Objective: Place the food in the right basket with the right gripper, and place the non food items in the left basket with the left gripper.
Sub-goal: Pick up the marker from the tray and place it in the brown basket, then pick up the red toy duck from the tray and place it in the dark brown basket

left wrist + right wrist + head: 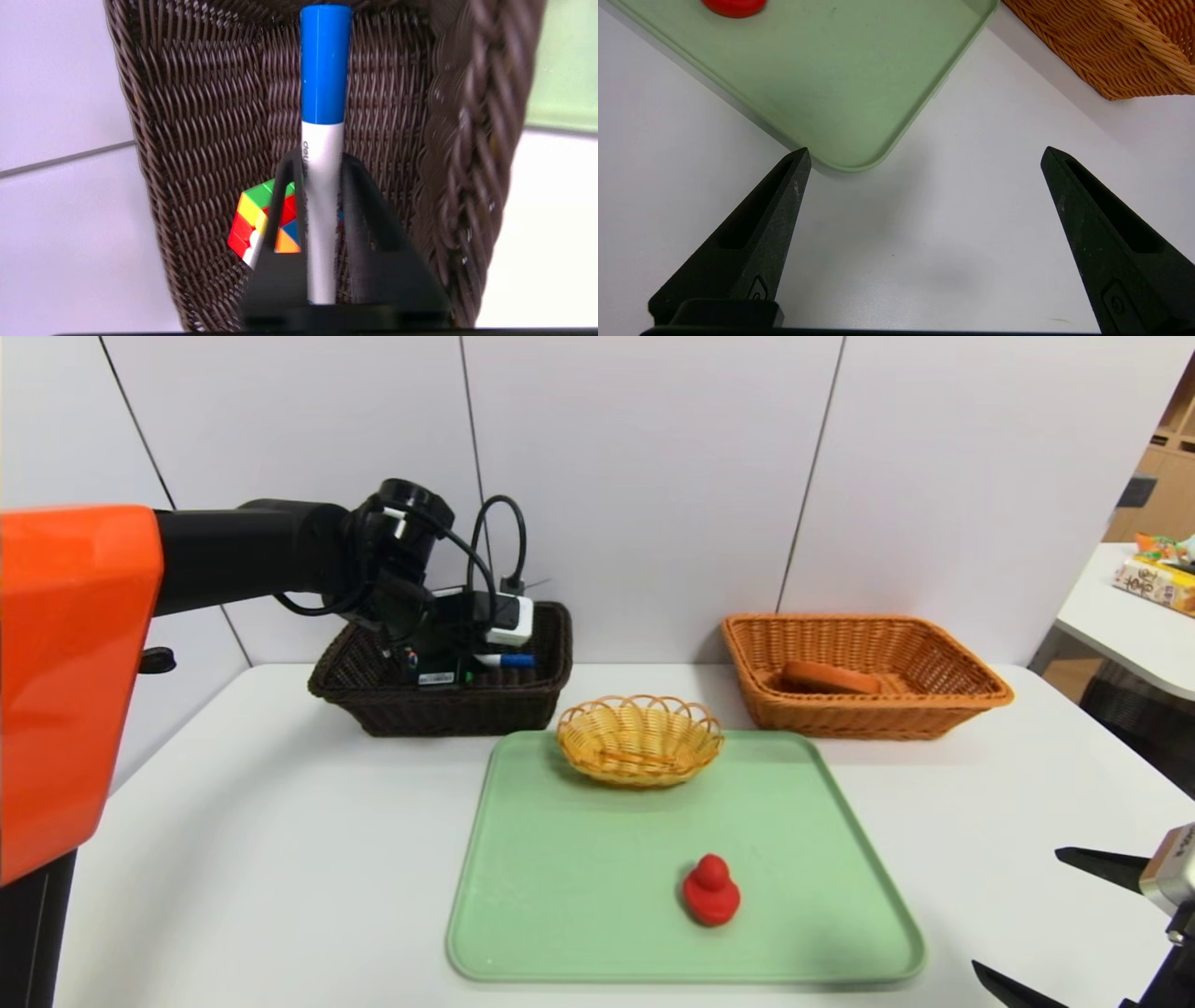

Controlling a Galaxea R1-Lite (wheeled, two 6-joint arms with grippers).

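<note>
Right now the left gripper (pixel 322 161) is down inside the left basket (pixel 373 695), and the marker (pixel 322 154) sits between its two black fingers (pixel 362 196). The fingers are close on each side of the white body, but whether they are squeezing it or letting go cannot be told. The marker's blue cap sticks out past the fingertips toward the far wall of the left basket. The puzzle cube (pixel 250 221) lies on the floor of the left basket, just beside the gripper and partly hidden behind one finger. Near the left basket, on its right, a green tray (pixel 579 896) lies on the white table (pixel 261 877). A small round yellow basket (pixel 640 739) sits on the tray's back edge, the part nearest the left basket. The red duck (pixel 710 890) stands on the tray, well apart from the left basket. The right basket (pixel 952 695) sits far across from the left basket, past the tray, and the bread slice (pixel 829 678) lies inside it. The right gripper (pixel 924 156) hangs over the bare table at the front right, farthest from the left basket, with its fingers spread wide and nothing between them.
</note>
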